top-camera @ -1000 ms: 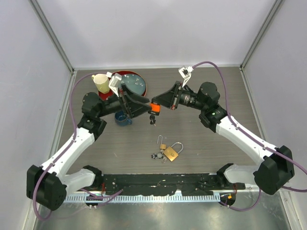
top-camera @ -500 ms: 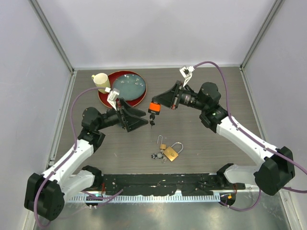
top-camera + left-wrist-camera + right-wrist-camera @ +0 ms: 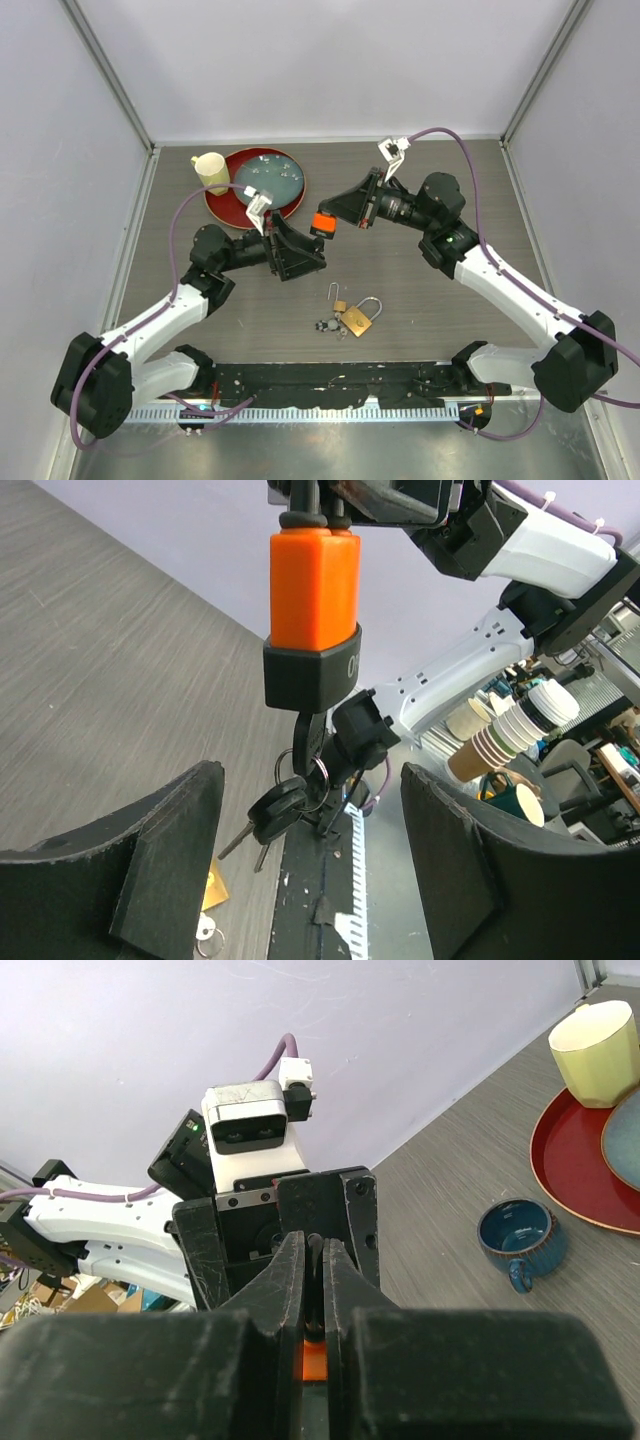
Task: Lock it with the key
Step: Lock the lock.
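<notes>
1. A wood-grain table carries a brass padlock with a curved steel shackle, lying flat near the front edge. A few loose keys lie just beside it.
2. The left gripper hovers above mid-table. Its blunt, matt black fingers are spread wide and touch nothing.
3. The orange padlock, the task's lock, hangs in the air between and beyond those fingers. It is a smooth plastic block with a black collar round its lower end.
4. A bunch of dark-headed keys on a wire ring dangles from the lock's underside, clear of the table.
5. The right gripper reaches in from the other side. Its scuffed black fingers are pressed together on the lock's thin shackle.
6. A glazed blue cup stands upright beyond, in front of the tray; what it holds cannot be told.
7. A round red tray at the far left holds a grey-blue plate dotted with pale specks.
8. A pale yellow cup stands at the tray's left rim.
9. Bare table stretches to the right of the tray, and pale walls close off three sides.
</notes>
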